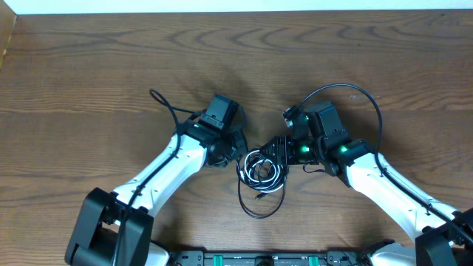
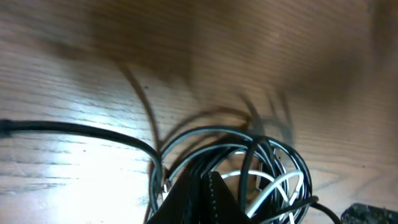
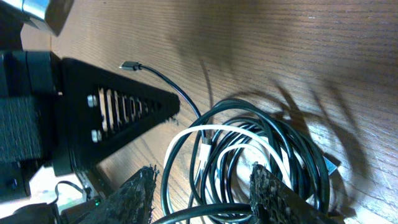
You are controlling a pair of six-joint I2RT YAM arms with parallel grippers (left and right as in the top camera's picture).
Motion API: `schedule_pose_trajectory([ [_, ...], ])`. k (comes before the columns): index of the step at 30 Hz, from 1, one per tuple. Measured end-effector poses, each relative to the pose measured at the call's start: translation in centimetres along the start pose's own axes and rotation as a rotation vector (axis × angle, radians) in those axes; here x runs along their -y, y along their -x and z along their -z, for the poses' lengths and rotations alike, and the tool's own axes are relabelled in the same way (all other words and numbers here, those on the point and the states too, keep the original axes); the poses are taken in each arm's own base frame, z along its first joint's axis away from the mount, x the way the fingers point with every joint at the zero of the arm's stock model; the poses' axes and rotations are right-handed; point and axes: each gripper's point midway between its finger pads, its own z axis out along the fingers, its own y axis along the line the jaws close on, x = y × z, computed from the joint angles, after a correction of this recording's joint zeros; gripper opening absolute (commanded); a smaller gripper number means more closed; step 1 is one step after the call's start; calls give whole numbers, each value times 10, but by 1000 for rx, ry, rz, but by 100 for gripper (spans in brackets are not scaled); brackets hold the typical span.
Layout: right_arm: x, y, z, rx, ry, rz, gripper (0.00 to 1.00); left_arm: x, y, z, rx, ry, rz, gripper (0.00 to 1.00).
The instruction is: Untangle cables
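Observation:
The cables lie as one tangled coil on the wooden table between my two grippers. The black cable (image 1: 260,213) loops out toward the front edge, and the white cable (image 1: 260,171) is wound inside it. My left gripper (image 1: 236,151) is shut at the coil's left edge. In the left wrist view its closed tips (image 2: 208,177) stand against the black cable (image 2: 292,155) and white cable (image 2: 280,186), with nothing seen pinched. My right gripper (image 1: 271,153) is open at the coil's right. Its fingers (image 3: 140,193) straddle strands of the black cable (image 3: 186,106) and white cable (image 3: 211,130).
The thick black arm wire (image 1: 355,92) arcs behind the right wrist, and another (image 1: 159,100) curls by the left arm. The left gripper's finger (image 3: 124,112) shows close by in the right wrist view. A rail (image 1: 259,258) runs along the table's front edge.

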Motion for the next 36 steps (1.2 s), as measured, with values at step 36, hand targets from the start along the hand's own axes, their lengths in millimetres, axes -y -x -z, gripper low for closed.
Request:
schedule_pose_trajectory([
  [36,4,2,0,10,-22,-1,51,1,-1,-2,26,28,-25,8],
])
